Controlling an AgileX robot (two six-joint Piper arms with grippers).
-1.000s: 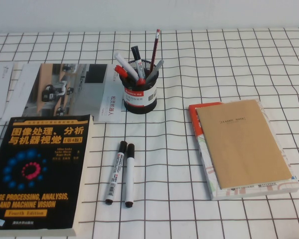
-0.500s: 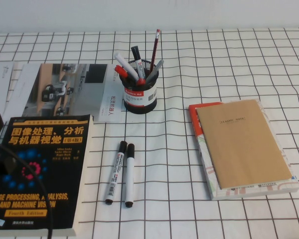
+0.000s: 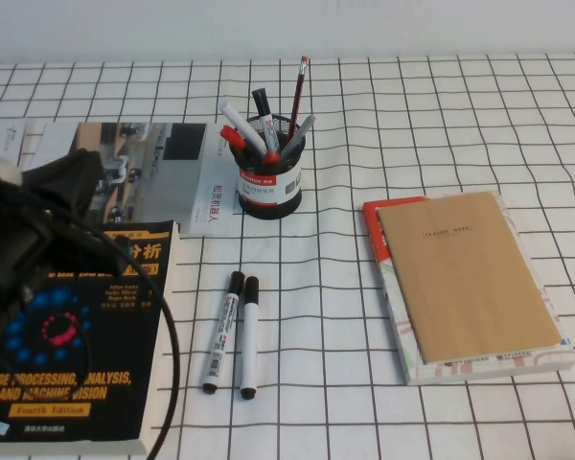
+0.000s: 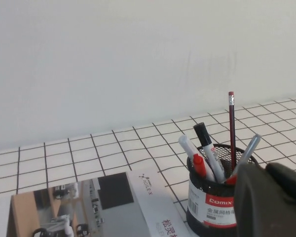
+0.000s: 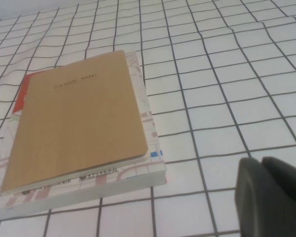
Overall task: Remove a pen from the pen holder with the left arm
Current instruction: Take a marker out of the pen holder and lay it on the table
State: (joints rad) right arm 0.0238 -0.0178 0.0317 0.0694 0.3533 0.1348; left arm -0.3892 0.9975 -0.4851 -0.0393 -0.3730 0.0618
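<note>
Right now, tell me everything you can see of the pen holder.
The pen holder is a round black wire-mesh cup with a white label band, red stripe and barcode. It stands upright on the checked cloth, beside the edge of a white brochure. Several markers, a grey pen and a red pencil stick out of it. Nothing grips it: the left gripper, shut, hovers short of it; the right gripper hangs near the brown notebook.

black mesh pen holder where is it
High view: black mesh pen holder stands centre, behind two white markers; left gripper hovers to its left, right gripper out of view.
</note>
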